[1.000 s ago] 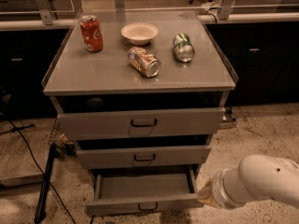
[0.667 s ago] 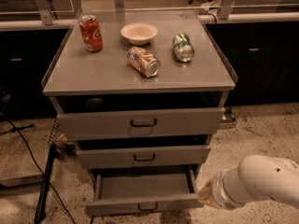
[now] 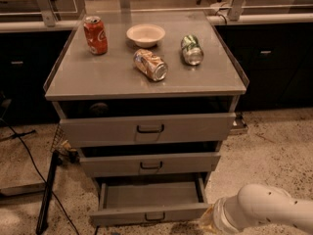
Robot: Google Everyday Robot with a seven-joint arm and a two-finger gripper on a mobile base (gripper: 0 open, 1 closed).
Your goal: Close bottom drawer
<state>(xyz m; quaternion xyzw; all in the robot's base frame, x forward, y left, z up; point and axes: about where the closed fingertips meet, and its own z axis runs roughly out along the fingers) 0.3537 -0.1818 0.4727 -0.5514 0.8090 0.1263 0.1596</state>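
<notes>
The bottom drawer (image 3: 152,213) of the grey cabinet is pulled far out, its empty inside showing, with a small dark loop handle (image 3: 155,217) at the centre of its front. My white arm (image 3: 264,210) comes in from the lower right. Its wrist end lies low by the drawer's right front corner. The gripper itself is near the picture's bottom edge and partly in view.
The middle drawer (image 3: 149,164) and top drawer (image 3: 146,129) stand slightly out. On the cabinet top (image 3: 98,77) are an upright red can (image 3: 95,35), a white bowl (image 3: 145,34), and two cans lying down (image 3: 150,64) (image 3: 191,50). A dark stand and cable (image 3: 46,195) lie at left.
</notes>
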